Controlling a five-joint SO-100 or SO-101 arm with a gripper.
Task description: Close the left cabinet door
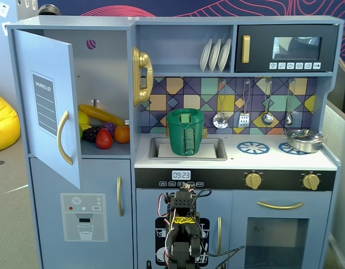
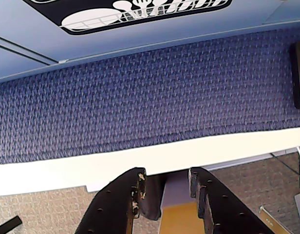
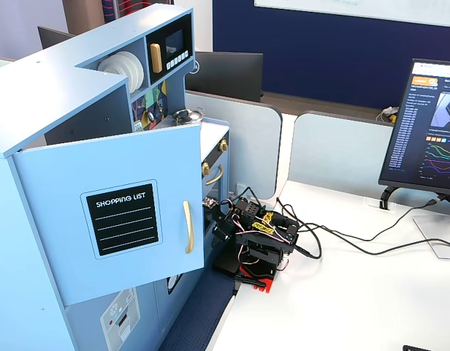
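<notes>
The left cabinet door [image 1: 49, 106], light blue with a black shopping-list panel [image 3: 123, 218] and a curved gold handle [image 1: 63, 137], stands swung wide open from the toy kitchen. In the side fixed view the door [image 3: 112, 219] juts out toward the arm. The arm [image 1: 183, 235] sits folded low in front of the kitchen's middle, to the right of the door and well below its handle. In the wrist view my gripper [image 2: 167, 176] points down at a blue mat [image 2: 140, 97] and the white table edge [image 2: 67, 168]. Its jaws stand apart with nothing between them.
Toy fruit [image 1: 102, 131] lies on the shelf behind the open door. Below is a door with an ice dispenser graphic [image 1: 83, 216]. A green pot [image 1: 185, 131] sits in the sink and a microwave [image 1: 284, 49] is at top right. Cables [image 3: 342, 241] and a monitor [image 3: 426, 131] occupy the white table.
</notes>
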